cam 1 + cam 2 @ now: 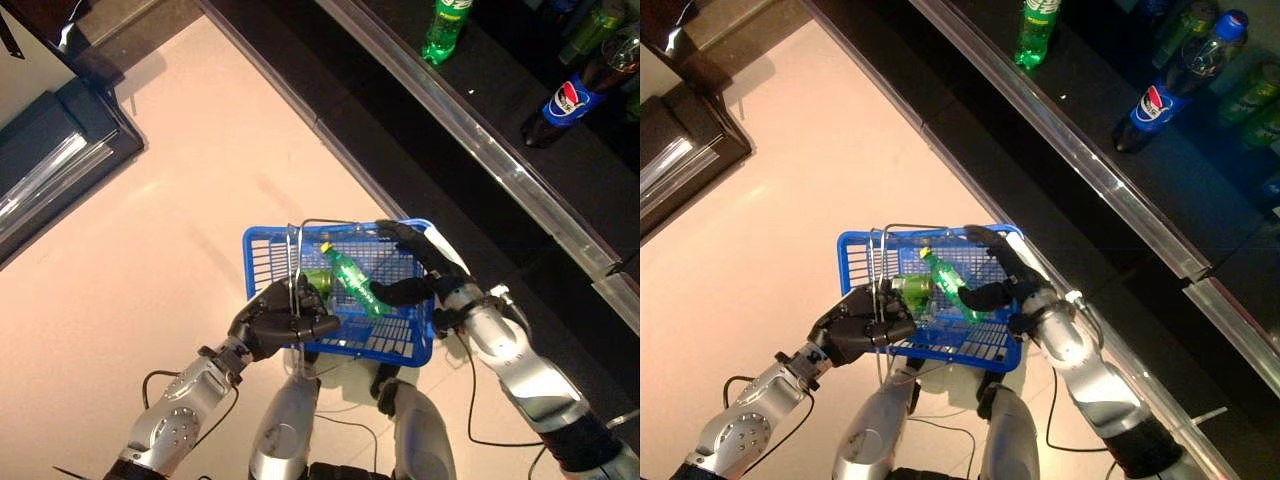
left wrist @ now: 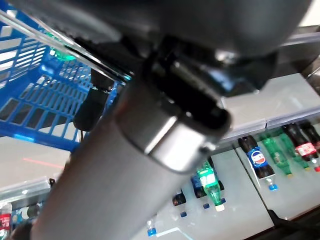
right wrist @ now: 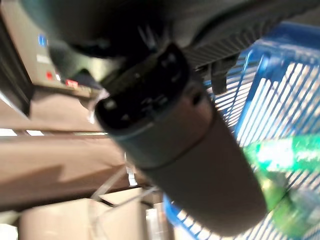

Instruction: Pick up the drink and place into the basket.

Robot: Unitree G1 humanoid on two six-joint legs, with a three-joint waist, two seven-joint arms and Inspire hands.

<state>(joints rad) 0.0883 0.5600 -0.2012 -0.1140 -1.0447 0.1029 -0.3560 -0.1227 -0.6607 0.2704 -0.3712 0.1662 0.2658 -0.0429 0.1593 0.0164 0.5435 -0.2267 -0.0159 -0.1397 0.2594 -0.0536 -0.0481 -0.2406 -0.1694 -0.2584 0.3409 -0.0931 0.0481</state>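
The placing step looks close to its end. The blue basket point(image 1: 385, 340) hangs in front of the robot, carried by the left hand point(image 1: 280, 318), whose fingers are curled round the wire handle point(image 1: 292, 262) where it rises over the basket's near left corner. A green drink bottle point(image 1: 352, 280) lies tilted inside the basket, cap toward the far side, resting against the mesh floor. Beside it, toward the left hand, there seems to be a second green item point(image 1: 316, 282), perhaps a can, though it is partly hidden by the handle and fingers.

The right hand point(image 1: 425, 270) reaches in over the basket's right rim. Its thumb lies just beside the lower end of the bottle and its fingers stretch along the far right corner; they look relaxed, not wrapped round the bottle, so the hand appears to have let go, or nearly so. The right wrist view shows only the dark bulk of the hand against the blue mesh and a blur of green, and does not settle whether the thumb touches the bottle.

Further bottles stand on a dark shelf point(image 1: 480, 150) beyond the basket, among them a green one point(image 1: 444, 30) and a dark cola bottle point(image 1: 570, 100).

Judging from this, the next move calls for lifting the right hand straight up and clear of the rim without catching the mesh or the handle, while the left hand keeps the basket level so the bottle does not roll.
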